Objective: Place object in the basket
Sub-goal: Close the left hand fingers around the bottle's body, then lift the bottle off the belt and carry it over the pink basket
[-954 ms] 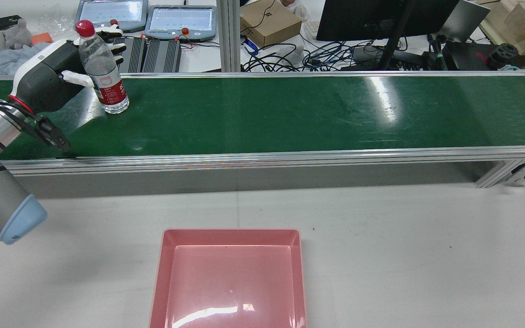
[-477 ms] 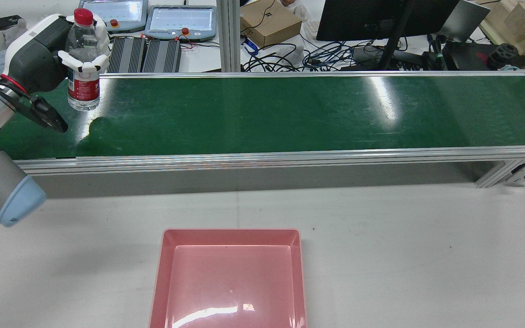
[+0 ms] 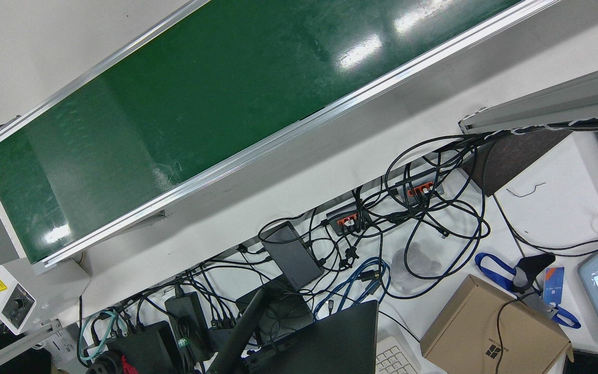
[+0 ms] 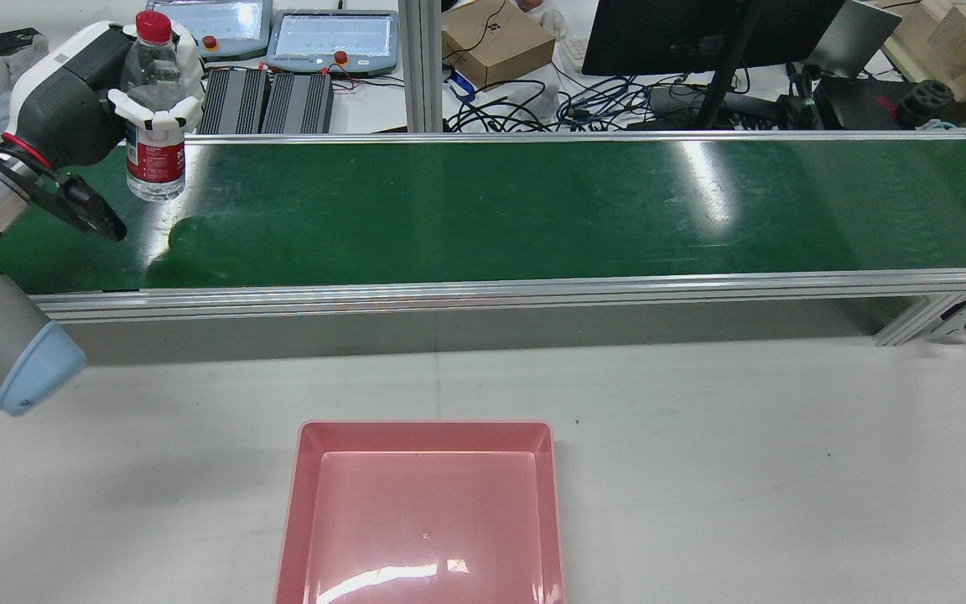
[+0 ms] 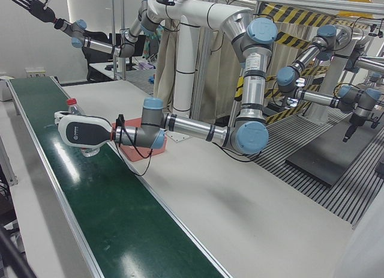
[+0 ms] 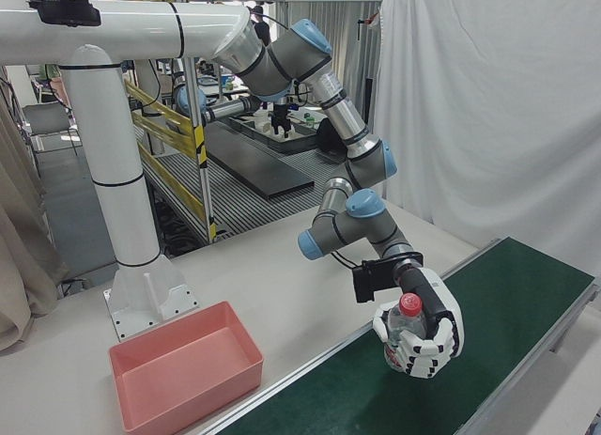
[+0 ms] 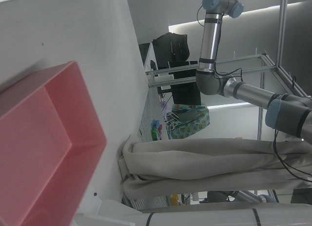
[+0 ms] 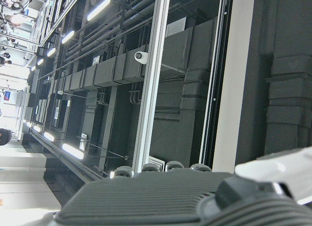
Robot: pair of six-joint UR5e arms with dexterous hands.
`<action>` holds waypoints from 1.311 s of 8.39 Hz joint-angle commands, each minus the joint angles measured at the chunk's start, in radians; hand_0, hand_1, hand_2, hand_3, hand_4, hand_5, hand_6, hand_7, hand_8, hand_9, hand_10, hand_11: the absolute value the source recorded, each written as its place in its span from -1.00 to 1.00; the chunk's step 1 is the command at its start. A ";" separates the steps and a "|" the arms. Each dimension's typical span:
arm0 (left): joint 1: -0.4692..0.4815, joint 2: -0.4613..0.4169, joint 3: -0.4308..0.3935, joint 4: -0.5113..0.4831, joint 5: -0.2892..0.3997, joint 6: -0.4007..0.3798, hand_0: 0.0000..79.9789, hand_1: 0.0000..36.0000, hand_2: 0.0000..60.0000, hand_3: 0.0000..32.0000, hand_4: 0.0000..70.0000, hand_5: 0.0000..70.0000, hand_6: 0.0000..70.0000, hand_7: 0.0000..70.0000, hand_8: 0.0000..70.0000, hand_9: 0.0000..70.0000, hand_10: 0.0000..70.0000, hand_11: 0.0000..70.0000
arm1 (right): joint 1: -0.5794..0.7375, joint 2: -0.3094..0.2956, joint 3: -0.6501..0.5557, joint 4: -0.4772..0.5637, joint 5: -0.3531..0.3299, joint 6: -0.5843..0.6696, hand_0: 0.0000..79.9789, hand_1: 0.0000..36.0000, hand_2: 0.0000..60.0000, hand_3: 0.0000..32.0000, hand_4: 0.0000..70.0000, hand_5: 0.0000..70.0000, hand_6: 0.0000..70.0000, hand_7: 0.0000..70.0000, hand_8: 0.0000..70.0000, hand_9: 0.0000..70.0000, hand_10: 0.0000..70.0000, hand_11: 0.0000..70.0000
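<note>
Left hand [image 4: 106, 92] in rear view: fingers wrapped round the water bottle [image 4: 154, 126], upright, base just clear of the green conveyor belt [image 4: 533, 210]. Pink basket [image 4: 424, 512] well apart, on the white table nearer the camera. Left-front view: same hand [image 5: 81, 132] clamped on the bottle [image 5: 77, 113] over the belt. Right-front view: hand [image 6: 423, 336] cages the red-capped bottle [image 6: 408, 324]; basket [image 6: 183, 365] far to its side. Right hand: only the housing, fingertips and white thumb show in the right hand view, can't tell its state.

A white table [image 4: 701, 470] carried a long green conveyor belt [image 4: 533, 210] in an aluminium frame, set along its far side. A pink basket [image 4: 424, 436] lay directly on the table surface, near the front edge and well apart from the conveyor; its interior was bare.
</note>
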 commanded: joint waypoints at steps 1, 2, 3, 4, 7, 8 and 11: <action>0.063 0.002 -0.172 0.123 0.001 0.004 1.00 0.83 1.00 -1.00 0.59 1.00 1.00 1.00 1.00 1.00 1.00 1.00 | -0.001 0.000 0.000 0.000 0.000 0.000 -1.00 -1.00 -1.00 -1.00 -1.00 -1.00 -1.00 -1.00 -1.00 -1.00 -1.00 -1.00; 0.102 0.002 -0.241 0.172 -0.001 0.010 1.00 0.82 1.00 -1.00 0.53 1.00 1.00 1.00 1.00 1.00 1.00 1.00 | 0.001 0.000 0.000 0.000 0.000 0.000 -1.00 -1.00 -1.00 -1.00 -1.00 -1.00 -1.00 -1.00 -1.00 -1.00 -1.00 -1.00; 0.146 0.002 -0.323 0.232 -0.001 0.043 1.00 0.81 1.00 -1.00 0.46 1.00 1.00 1.00 1.00 1.00 1.00 1.00 | -0.001 0.000 0.000 0.000 0.000 0.000 -1.00 -1.00 -1.00 -1.00 -1.00 -1.00 -1.00 -1.00 -1.00 -1.00 -1.00 -1.00; 0.200 0.003 -0.406 0.302 -0.001 0.098 1.00 0.83 1.00 -1.00 0.34 1.00 1.00 1.00 1.00 1.00 1.00 1.00 | -0.001 0.000 0.000 0.000 0.000 0.000 -1.00 -1.00 -1.00 -1.00 -1.00 -1.00 -1.00 -1.00 -1.00 -1.00 -1.00 -1.00; 0.402 -0.004 -0.453 0.335 -0.051 0.180 1.00 0.83 0.78 -1.00 0.13 1.00 1.00 1.00 1.00 1.00 1.00 1.00 | -0.001 0.000 0.000 0.000 0.000 0.000 -1.00 -1.00 -1.00 -1.00 -1.00 -1.00 -1.00 -1.00 -1.00 -1.00 -1.00 -1.00; 0.460 -0.003 -0.453 0.302 -0.130 0.197 1.00 0.79 0.47 -1.00 0.03 1.00 1.00 1.00 1.00 1.00 1.00 1.00 | -0.001 0.000 0.000 0.000 0.000 0.000 -1.00 -1.00 -1.00 -1.00 -1.00 -1.00 -1.00 -1.00 -1.00 -1.00 -1.00 -1.00; 0.509 -0.006 -0.409 0.146 -0.197 0.234 1.00 0.45 0.12 -1.00 0.05 1.00 1.00 1.00 1.00 1.00 1.00 1.00 | -0.001 0.000 0.000 0.000 0.000 0.000 -1.00 -1.00 -1.00 -1.00 -1.00 -1.00 -1.00 -1.00 -1.00 -1.00 -1.00 -1.00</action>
